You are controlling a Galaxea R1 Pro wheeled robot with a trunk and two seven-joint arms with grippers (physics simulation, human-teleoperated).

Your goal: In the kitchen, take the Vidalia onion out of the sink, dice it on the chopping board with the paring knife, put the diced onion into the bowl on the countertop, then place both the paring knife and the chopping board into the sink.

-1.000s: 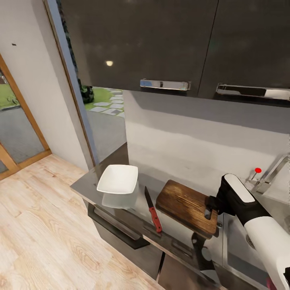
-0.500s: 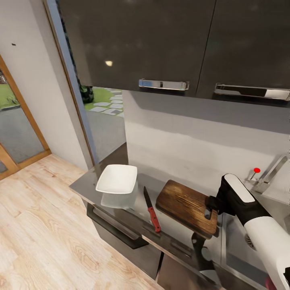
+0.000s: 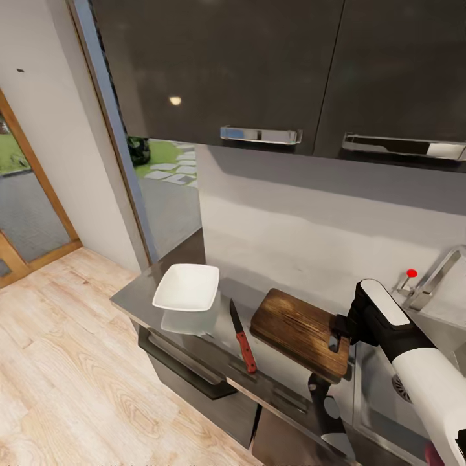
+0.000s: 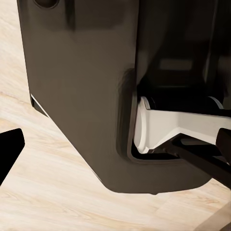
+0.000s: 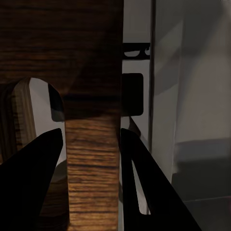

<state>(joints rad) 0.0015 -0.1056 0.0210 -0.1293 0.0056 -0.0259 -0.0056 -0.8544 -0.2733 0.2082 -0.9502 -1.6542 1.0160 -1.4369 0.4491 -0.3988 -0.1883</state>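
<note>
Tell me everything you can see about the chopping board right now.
The chopping board is a dark brown, wood-grain rectangle with rounded corners and an oval handle slot, seen in the right wrist view. It sits on the grey countertop, between the paring knife and the sink. The right gripper straddles its edge by the slot, one finger on each side; firm contact is unclear.

white bowl (image 3: 187,287); wood-grain brown chopping board (image 3: 299,330)

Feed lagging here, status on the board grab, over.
Right gripper jaws straddle dark brown wooden chopping board at its sink-side edge. Red-handled paring knife beside it, apart. Left gripper unclear.
</note>
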